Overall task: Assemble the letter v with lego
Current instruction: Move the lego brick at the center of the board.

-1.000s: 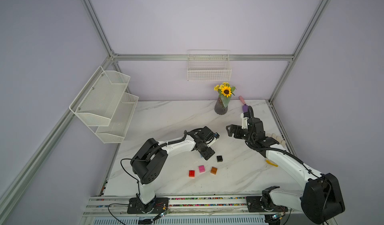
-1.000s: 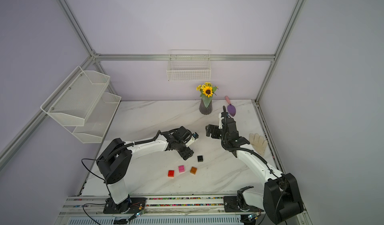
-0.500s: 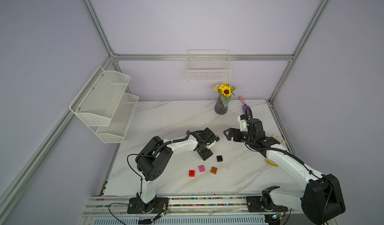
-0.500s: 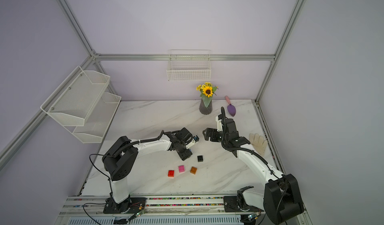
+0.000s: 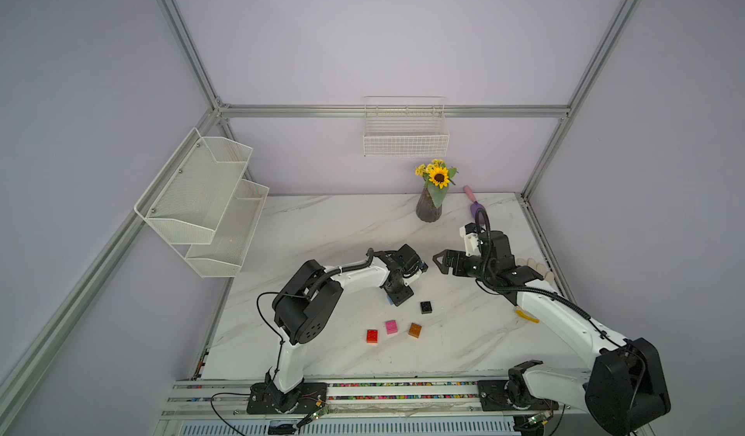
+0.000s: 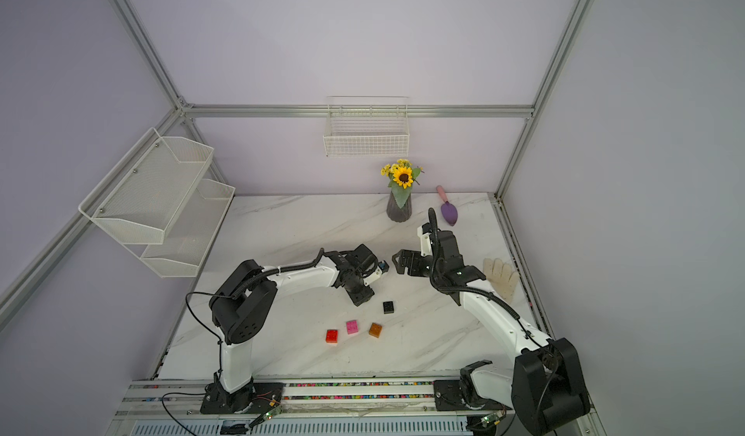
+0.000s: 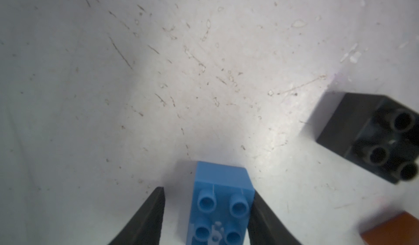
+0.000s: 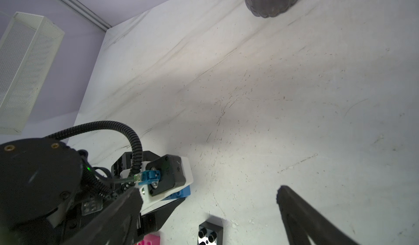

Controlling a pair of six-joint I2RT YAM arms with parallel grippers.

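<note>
The marble tabletop (image 5: 322,228) carries all five bricks, none of them joined. The right hand (image 5: 440,264) hangs over the middle of it, wide and empty, well apart from the bricks. The left hand (image 5: 398,297) points down at the tabletop and straddles the blue brick (image 7: 220,187), which lies flat with its studs up. In the left wrist view one finger (image 7: 265,221) lies against the brick's long side and the other (image 7: 147,219) stands just off it. The hand is narrow but not yet clamped. The black brick (image 5: 425,307) sits near it. Orange (image 5: 415,329), pink (image 5: 390,326) and red (image 5: 372,336) lie in a loose row nearer the front, each apart from the next.

The step in hand looks like grasping the blue brick, the point of the V. It sits off-centre between the fingers, so closing will likely nudge it sideways. Close slowly so it slides square rather than twists. Grip the side walls, leaving the studs free, and lift straight up, clear of the black brick.
</note>
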